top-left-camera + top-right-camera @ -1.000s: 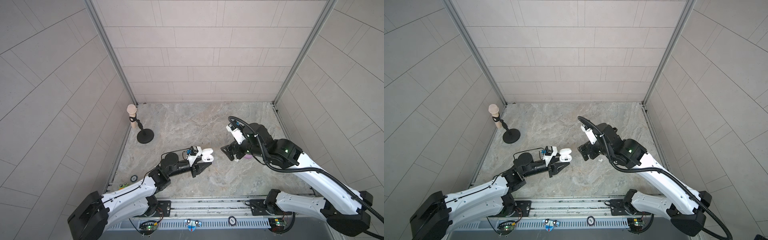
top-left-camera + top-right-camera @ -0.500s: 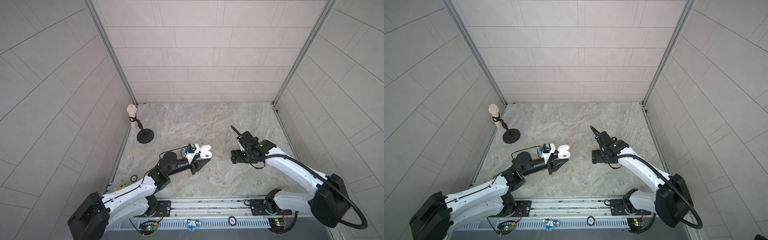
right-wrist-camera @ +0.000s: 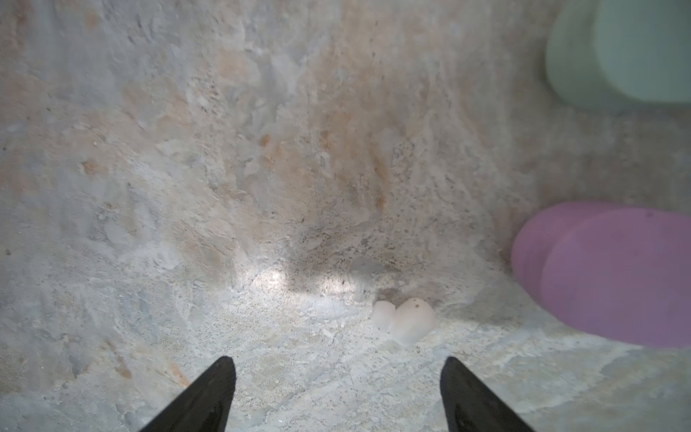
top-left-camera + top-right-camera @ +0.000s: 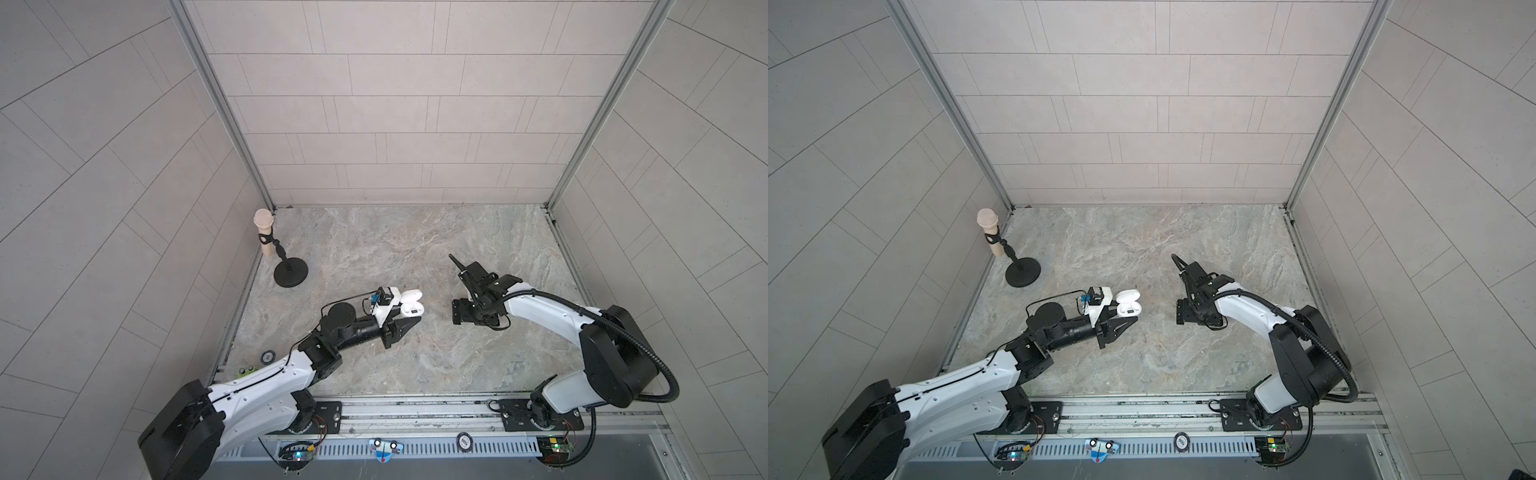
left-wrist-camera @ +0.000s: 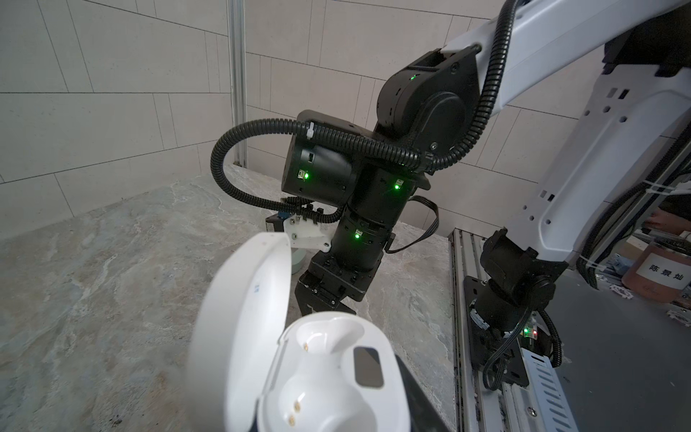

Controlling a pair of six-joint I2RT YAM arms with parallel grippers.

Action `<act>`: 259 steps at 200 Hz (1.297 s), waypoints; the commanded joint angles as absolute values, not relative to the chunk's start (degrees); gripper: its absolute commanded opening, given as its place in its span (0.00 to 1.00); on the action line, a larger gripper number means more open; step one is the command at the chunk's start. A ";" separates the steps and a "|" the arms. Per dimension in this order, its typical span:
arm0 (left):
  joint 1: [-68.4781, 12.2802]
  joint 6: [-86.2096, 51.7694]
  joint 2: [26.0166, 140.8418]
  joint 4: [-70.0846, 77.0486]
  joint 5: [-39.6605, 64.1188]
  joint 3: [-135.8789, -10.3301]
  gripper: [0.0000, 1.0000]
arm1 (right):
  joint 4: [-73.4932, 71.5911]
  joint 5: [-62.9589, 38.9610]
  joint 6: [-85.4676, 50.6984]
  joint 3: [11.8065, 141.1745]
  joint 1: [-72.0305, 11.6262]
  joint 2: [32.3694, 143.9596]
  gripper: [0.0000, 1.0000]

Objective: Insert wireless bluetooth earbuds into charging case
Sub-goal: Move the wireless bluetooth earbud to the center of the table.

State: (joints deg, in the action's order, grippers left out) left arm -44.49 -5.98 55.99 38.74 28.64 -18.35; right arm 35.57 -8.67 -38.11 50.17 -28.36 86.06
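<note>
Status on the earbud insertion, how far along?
Done: the white case is open, lid up, clamped in the left gripper. Both its wells are empty, so nothing is inserted.

In hand: the right gripper is open above a white earbud on the table, not gripping it.

Left: pick it, seat it, then the others. A lilac case and a mint case lie nearby.

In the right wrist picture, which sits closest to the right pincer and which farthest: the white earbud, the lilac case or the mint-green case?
1. White earbud: lying just ahead of the right pincer.
2. Lilac case: beyond the earbud, off to one side.
3. Mint-green case: farthest out, past the lilac case.
</note>
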 commanded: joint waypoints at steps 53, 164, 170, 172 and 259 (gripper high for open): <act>-44.01 -5.76 55.64 40.52 29.18 -19.42 0.18 | 33.34 -8.56 -38.93 49.23 -25.99 90.26 0.88; -43.86 -5.35 54.67 39.57 28.32 -18.90 0.16 | 32.14 -16.25 -41.81 52.82 -27.37 89.26 0.88; -43.85 -5.27 54.80 39.64 28.32 -18.85 0.16 | 32.36 -16.43 -41.96 53.28 -27.71 89.13 0.88; -43.86 -5.30 54.83 39.64 28.31 -18.88 0.16 | 32.46 -16.52 -42.00 53.51 -27.87 89.12 0.88; -43.68 -5.52 53.86 39.69 27.87 -18.17 0.16 | 38.51 -15.56 -42.11 59.23 -33.00 87.45 0.88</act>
